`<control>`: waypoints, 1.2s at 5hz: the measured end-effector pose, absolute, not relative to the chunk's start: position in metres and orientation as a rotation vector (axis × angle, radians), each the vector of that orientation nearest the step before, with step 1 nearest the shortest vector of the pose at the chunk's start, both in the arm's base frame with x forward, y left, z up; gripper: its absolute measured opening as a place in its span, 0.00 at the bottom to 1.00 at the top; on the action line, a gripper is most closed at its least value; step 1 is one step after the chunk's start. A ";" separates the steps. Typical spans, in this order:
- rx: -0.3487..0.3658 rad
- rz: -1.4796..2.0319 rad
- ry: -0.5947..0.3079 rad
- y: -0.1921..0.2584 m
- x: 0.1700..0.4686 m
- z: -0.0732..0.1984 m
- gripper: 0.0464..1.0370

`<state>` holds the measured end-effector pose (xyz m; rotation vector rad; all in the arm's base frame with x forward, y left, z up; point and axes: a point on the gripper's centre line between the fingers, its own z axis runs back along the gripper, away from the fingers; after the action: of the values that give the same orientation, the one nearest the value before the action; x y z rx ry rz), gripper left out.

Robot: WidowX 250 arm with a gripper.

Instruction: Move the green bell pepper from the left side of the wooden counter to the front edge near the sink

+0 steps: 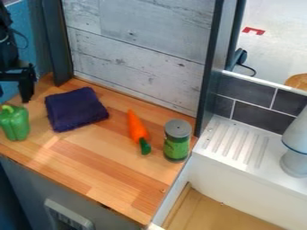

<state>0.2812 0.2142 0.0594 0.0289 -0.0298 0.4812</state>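
The gripper (14, 92) hangs at the left edge of the view, above and behind a green bell pepper (16, 123). It is open, with nothing seen between its fingers. To the right of the pepper lies a folded dark purple cloth (75, 109). An orange carrot with a green end (137, 127) rests near the middle of the wooden counter (90, 164). Beside it, a green can with a grey lid (177, 141) stands upright by the counter's right edge.
A whitewashed wood panel (138, 49) with dark posts rises behind the counter. To the right are a white ribbed drainboard (234, 141), a dark tiled wall (255, 119) and a pale grey object with a blue line (295, 164).
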 end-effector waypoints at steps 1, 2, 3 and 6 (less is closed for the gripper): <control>0.023 0.466 0.008 0.211 0.277 0.058 0.96; 0.030 0.461 0.014 0.212 0.275 0.056 0.96; 0.038 0.453 0.026 0.212 0.273 0.055 0.96; 0.009 0.454 0.096 0.208 0.266 0.042 0.64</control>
<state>0.2656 0.2076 0.0418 0.0094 0.0964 0.4536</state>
